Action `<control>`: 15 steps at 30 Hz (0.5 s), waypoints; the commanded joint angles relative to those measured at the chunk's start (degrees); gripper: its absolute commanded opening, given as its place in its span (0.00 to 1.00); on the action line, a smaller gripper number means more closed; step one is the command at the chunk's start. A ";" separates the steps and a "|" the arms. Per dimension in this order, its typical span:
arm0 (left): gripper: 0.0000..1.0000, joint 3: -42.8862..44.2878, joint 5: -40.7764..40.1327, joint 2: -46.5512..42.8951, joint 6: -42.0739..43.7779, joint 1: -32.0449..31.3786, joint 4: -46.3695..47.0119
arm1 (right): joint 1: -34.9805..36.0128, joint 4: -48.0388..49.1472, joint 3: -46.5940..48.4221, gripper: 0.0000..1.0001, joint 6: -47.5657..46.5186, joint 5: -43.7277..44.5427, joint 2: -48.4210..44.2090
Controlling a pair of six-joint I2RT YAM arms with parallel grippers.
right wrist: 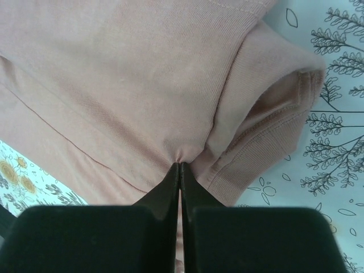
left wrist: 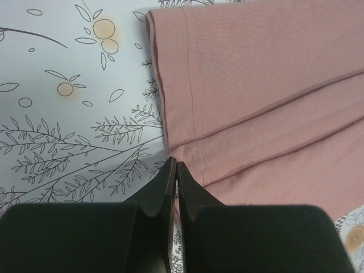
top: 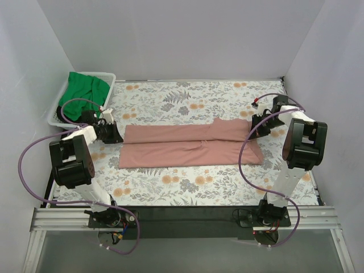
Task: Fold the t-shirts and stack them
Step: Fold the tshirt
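The salmon-pink t-shirt [top: 187, 147] lies folded lengthwise into a long flat strip across the middle of the table. My left gripper [top: 119, 137] rests at its left end. In the left wrist view the gripper [left wrist: 174, 165] is shut with its tips touching the stitched hem of the shirt [left wrist: 256, 85], and the shirt's edge is pinched between the fingers. My right gripper [top: 251, 131] is at the strip's right end. There its jaws [right wrist: 180, 164] are shut on a puckered pinch of the pink shirt [right wrist: 125, 74], beside a ribbed edge [right wrist: 256, 153]. The green t-shirt [top: 85, 86] lies bunched in the basket.
A white slotted basket [top: 54, 118] stands at the far left corner, behind the left arm. The floral grey-and-orange cloth [top: 182, 96] covers the tabletop. White walls close in the left, far and right sides. Purple cables loop off both arms.
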 commanded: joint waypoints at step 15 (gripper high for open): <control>0.00 1.80 -2.17 -0.29 1.64 0.73 -0.79 | -0.39 -0.99 -1.92 0.01 -4.46 4.13 -2.05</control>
